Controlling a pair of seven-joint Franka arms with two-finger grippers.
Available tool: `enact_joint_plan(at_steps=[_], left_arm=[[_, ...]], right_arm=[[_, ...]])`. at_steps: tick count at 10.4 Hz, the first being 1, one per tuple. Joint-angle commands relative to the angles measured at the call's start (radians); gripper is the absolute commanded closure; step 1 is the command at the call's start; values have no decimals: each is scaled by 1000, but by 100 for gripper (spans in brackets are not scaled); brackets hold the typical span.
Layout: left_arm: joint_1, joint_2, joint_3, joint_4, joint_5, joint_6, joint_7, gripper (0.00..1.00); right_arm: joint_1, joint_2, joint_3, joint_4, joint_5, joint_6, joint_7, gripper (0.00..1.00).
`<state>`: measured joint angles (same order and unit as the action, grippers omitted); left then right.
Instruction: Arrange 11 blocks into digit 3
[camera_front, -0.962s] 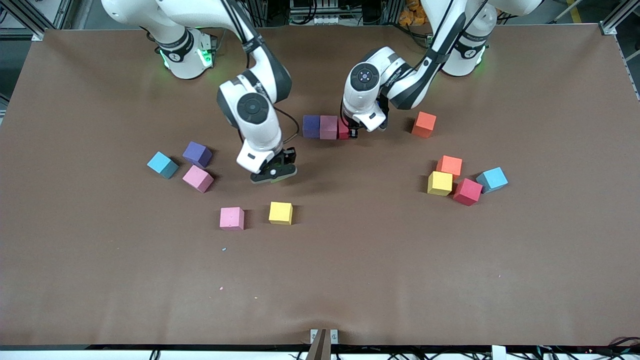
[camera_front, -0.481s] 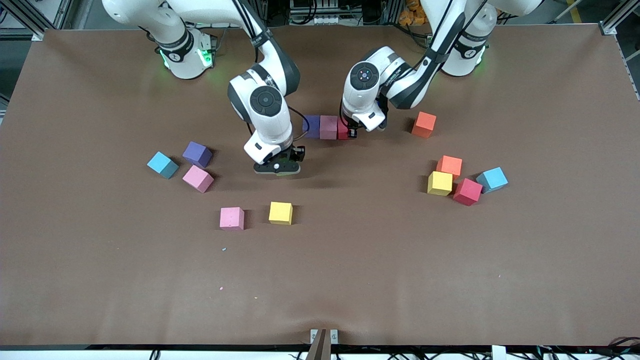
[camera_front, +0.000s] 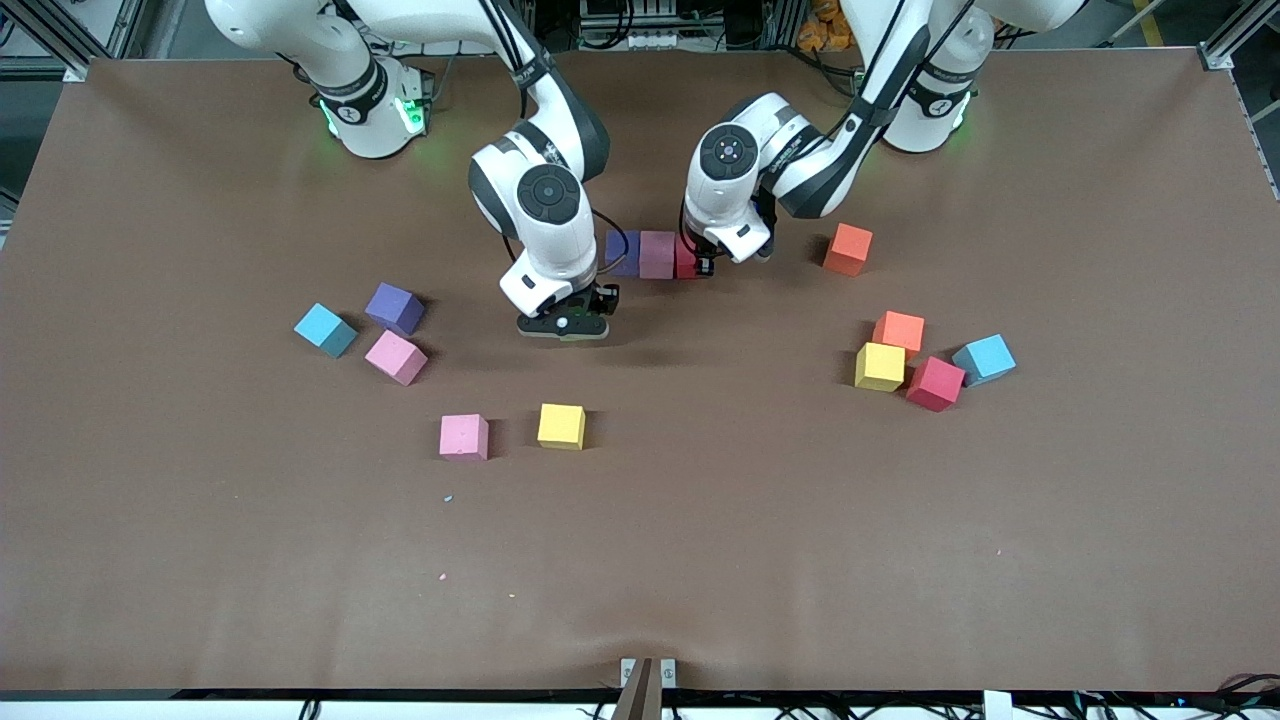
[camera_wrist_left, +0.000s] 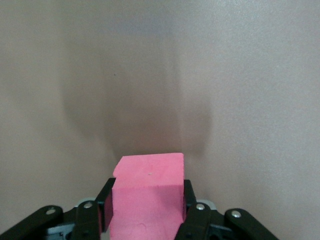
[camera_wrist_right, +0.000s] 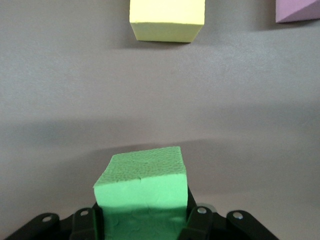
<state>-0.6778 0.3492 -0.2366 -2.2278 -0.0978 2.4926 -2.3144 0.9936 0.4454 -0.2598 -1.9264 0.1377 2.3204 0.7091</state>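
Observation:
A short row of blocks lies mid-table near the robots: a purple block (camera_front: 622, 252), then a pink block (camera_front: 657, 254), then a red block (camera_front: 686, 262) at the end toward the left arm. My left gripper (camera_front: 702, 263) is shut on that red block (camera_wrist_left: 147, 195). My right gripper (camera_front: 565, 328) is shut on a green block (camera_wrist_right: 142, 187) and hangs low over bare table close to the row's purple end. The green block is almost hidden under the hand in the front view.
Toward the right arm's end lie a light-blue cube (camera_front: 325, 329), purple (camera_front: 394, 307), two pink (camera_front: 396, 357) (camera_front: 464, 436) and a yellow block (camera_front: 561, 425). Toward the left arm's end lie two orange (camera_front: 848, 248) (camera_front: 899, 331), a yellow (camera_front: 880, 366), a red (camera_front: 936, 383) and a light-blue cube (camera_front: 984, 359).
My right gripper has carried the green block toward the row's purple end, away from the yellow block. The left arm has stayed in place on the red block.

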Motion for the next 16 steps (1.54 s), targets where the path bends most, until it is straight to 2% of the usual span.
enact_joint_plan(at_steps=[1, 2, 3, 7, 11, 14, 16], left_arm=[[-5, -4, 2, -9, 24, 19, -14, 22], [-11, -6, 2, -6, 27, 19, -13, 0], [-11, -7, 2, -6, 32, 19, -13, 0], [0, -61, 2, -13, 32, -1, -10, 0], [36, -162, 2, -12, 36, -108, 33, 0], [128, -234, 2, -1, 36, -191, 166, 0], [209, -236, 2, 49, 36, -251, 274, 0]], right_arm=[[10, -1, -1, -9, 10, 11, 21, 100], [19, -1, -3, -10, 49, 14, 21, 100], [43, 7, -3, -10, 77, 43, 38, 100], [80, 22, -4, -10, 76, 69, 62, 100], [106, 64, -4, -10, 72, 118, 62, 100], [137, 85, -4, -10, 72, 128, 88, 100], [152, 88, -4, -13, 74, 126, 110, 100]])
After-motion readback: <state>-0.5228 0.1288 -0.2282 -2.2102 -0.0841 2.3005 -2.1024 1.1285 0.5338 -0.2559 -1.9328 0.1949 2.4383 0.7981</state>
